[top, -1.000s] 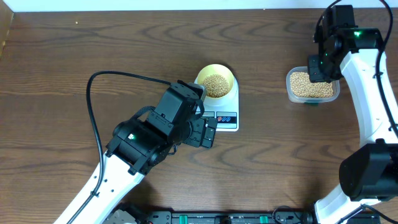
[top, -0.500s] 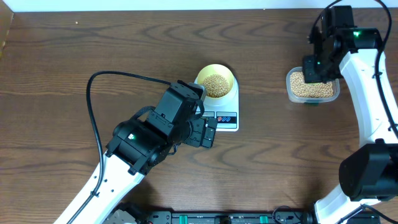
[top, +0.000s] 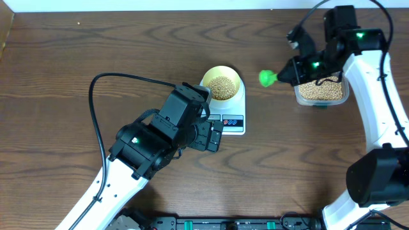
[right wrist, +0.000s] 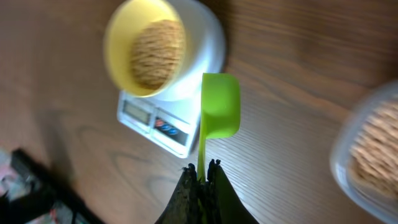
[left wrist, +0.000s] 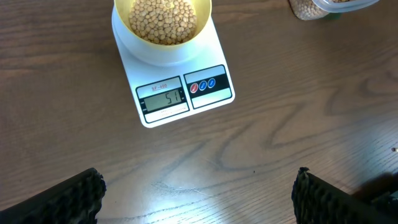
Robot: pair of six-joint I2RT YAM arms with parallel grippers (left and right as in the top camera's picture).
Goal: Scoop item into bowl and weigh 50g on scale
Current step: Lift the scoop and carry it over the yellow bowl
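Dark wooden table point(top: 77, 57) beneath everything. Left gripper point(left wrist: 199, 199) spread wide, gripping nothing, just before the white scale point(left wrist: 186, 93) (display reading 51). Right gripper point(right wrist: 202, 177) clenched on the handle of a green scoop point(right wrist: 219, 106), held between scale and clear tub point(top: 296, 89). Yellow bowl point(top: 222, 70) centred on the scale, filled with beans point(left wrist: 163, 18).

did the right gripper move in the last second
Yes. In the overhead view the right gripper has swung left off the clear tub toward the scale, and its green scoop now hangs over the table between them.
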